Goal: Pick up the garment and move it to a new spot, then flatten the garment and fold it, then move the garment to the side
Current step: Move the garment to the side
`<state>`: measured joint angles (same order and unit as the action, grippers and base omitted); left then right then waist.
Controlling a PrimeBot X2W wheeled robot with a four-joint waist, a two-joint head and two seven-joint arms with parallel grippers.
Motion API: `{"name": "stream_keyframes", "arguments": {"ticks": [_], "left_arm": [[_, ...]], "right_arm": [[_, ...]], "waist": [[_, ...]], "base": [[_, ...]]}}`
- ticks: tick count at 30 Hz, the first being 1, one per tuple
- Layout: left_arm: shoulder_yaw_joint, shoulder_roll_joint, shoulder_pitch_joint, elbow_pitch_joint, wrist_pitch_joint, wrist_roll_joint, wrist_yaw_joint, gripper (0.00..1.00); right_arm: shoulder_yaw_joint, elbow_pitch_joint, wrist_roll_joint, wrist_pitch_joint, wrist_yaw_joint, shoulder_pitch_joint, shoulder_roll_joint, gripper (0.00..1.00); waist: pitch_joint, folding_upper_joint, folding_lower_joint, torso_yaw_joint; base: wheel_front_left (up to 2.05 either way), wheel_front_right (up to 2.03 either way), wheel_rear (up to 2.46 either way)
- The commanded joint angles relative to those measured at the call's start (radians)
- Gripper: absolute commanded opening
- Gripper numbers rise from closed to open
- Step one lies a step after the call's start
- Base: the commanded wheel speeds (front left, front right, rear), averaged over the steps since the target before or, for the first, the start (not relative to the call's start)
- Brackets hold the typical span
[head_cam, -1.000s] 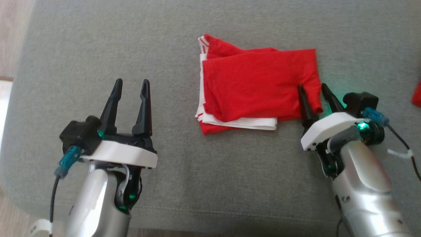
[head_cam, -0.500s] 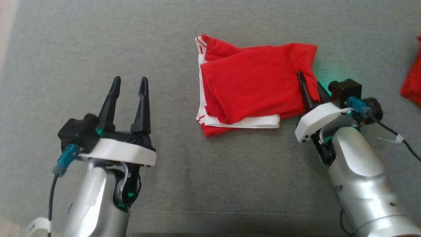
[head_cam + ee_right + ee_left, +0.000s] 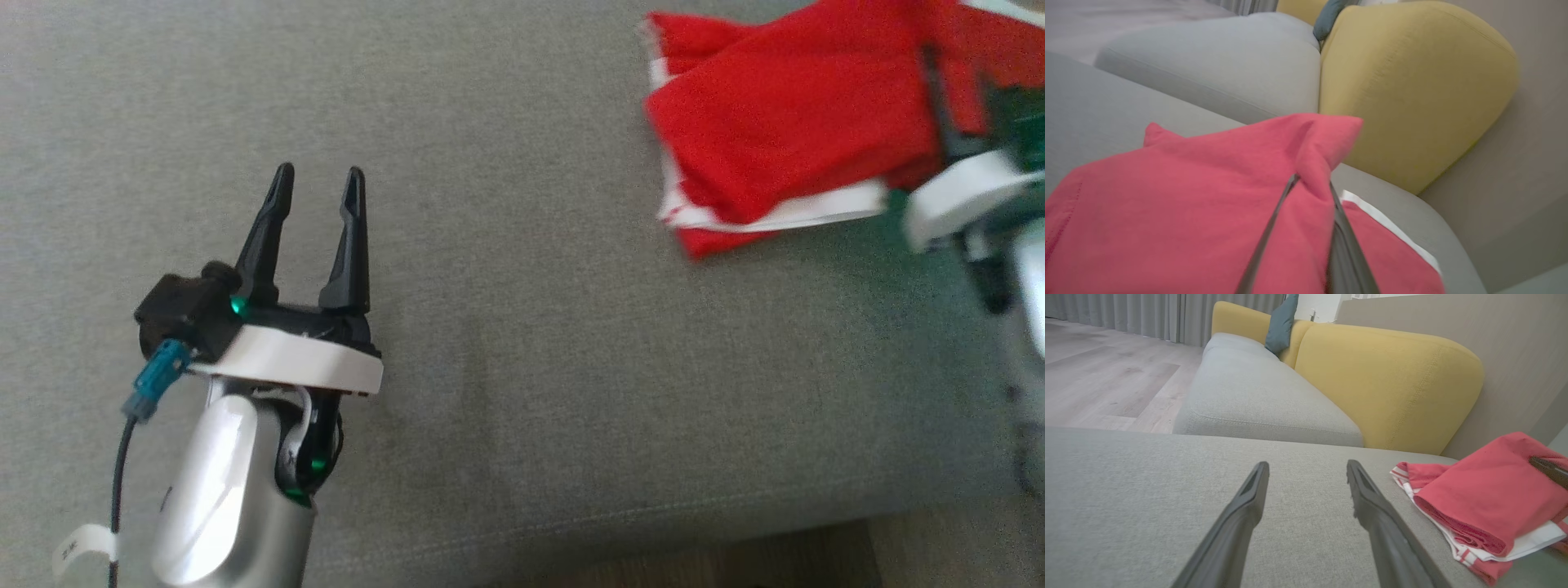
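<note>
We see a broad grey upholstered seat [image 3: 506, 343] with a stitched seam near its front edge, and a strip of wooden floor [image 3: 939, 555] past that edge. In the left wrist view a second grey seat cushion [image 3: 1249, 400] lies just behind it, backed by a rounded yellow backrest [image 3: 1384, 379]. A teal pillow [image 3: 1282, 322] leans against the yellow upholstery farther off. Grey curtains [image 3: 1126, 312] hang at the far left, and a beige wall [image 3: 1515, 347] stands behind.

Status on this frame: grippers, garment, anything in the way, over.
Left gripper open, empty, over grey seat cushion. Right gripper pinching a fold at the folded red garment's right edge. Yellow backrest behind the garment.
</note>
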<state>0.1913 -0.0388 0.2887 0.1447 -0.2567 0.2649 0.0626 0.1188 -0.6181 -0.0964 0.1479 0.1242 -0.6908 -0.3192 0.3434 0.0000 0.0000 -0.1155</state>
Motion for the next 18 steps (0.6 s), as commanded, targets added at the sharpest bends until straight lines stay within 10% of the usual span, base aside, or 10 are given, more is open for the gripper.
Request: {"name": "stream_keyframes", "arguments": {"ticks": [1, 8, 18], "left_arm": [[-0.029, -0.011, 0.034, -0.033, -0.005, -0.010, 0.008, 1.00], [-0.038, -0.011, 0.052, -0.029, -0.005, -0.029, 0.023, 1.00], [-0.041, -0.011, 0.076, -0.023, -0.005, -0.047, 0.040, 1.00]], "right_arm": [[-0.007, 0.038, 0.011, -0.006, 0.007, -0.031, -0.037, 0.00], [-0.134, 0.071, -0.005, -0.059, 0.007, -0.018, -0.140, 0.00], [-0.265, 0.065, -0.026, -0.115, 0.007, -0.018, -0.117, 0.00]], "waist": [[0.023, 0.0000, 0.0000, -0.019], [0.061, 0.0000, 0.0000, -0.040], [0.104, 0.0000, 0.0000, -0.046]], "base": [[0.00, 0.00, 0.00], [0.00, 0.00, 0.00], [0.00, 0.00, 0.00]]}}
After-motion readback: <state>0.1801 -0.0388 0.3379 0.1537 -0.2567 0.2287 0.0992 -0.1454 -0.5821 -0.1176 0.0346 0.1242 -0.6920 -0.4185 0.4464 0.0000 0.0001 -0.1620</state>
